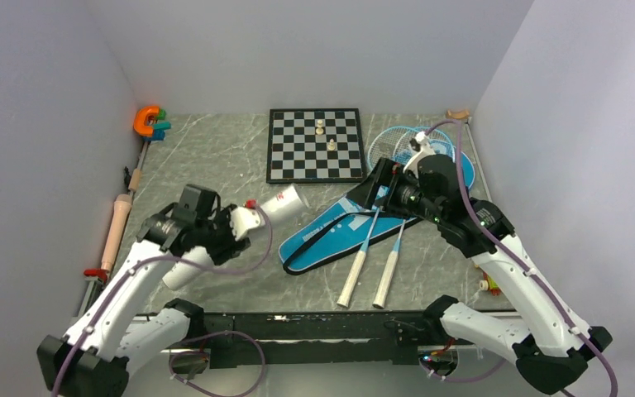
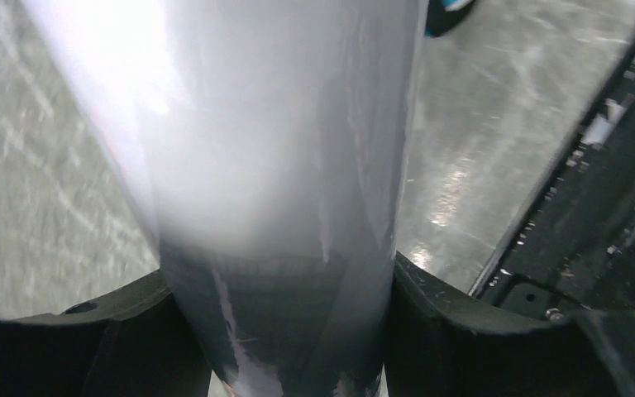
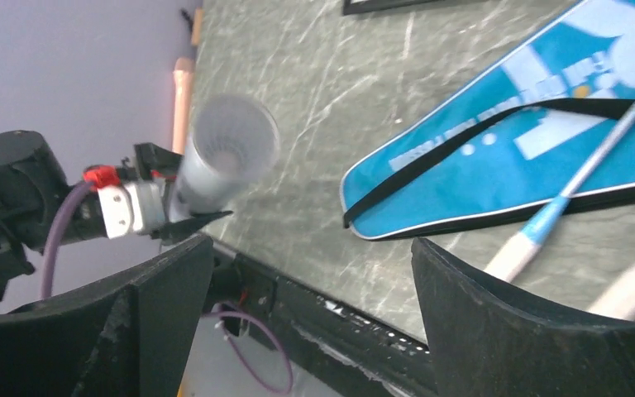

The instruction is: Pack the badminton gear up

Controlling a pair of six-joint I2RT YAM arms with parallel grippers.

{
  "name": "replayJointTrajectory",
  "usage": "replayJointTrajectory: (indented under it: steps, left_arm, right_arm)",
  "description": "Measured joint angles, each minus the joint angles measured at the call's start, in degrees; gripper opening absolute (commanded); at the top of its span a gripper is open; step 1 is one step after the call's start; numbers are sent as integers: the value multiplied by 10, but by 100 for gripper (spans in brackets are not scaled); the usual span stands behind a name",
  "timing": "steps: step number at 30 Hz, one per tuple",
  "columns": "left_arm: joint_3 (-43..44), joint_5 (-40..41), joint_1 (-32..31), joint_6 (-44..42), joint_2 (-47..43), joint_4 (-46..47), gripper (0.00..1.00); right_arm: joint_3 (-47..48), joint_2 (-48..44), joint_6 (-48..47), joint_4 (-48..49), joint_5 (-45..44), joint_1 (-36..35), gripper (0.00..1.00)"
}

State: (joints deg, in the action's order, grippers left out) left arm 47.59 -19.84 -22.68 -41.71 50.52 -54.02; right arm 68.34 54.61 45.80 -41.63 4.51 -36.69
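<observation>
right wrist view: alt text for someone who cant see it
The open, empty right gripper faces the end of a white tube clamped in the left gripper, above a grey table. A blue bag and two racket handles lie on the picture's right.

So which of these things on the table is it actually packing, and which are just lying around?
For the job:
- white tube, held in the left gripper
- two rackets
- blue bag

Just lying about:
- chessboard with its pieces
- rolling pin
- orange clamp-like thing

Probably a lab: plain walls [image 1: 314, 50] enclose a marbled tabletop [image 1: 215, 165].
</observation>
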Motion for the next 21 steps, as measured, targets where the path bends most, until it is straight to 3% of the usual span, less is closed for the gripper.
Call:
replayJointTrajectory:
  steps: [10, 21]
  left_arm:
    - [141, 112, 206, 69, 268, 59, 56]
    - [244, 195, 214, 130, 523, 108, 64]
  right_arm:
    - [-26, -9, -30, -52, 3, 126, 96]
    - [-128, -6, -33, -65, -2, 207, 97]
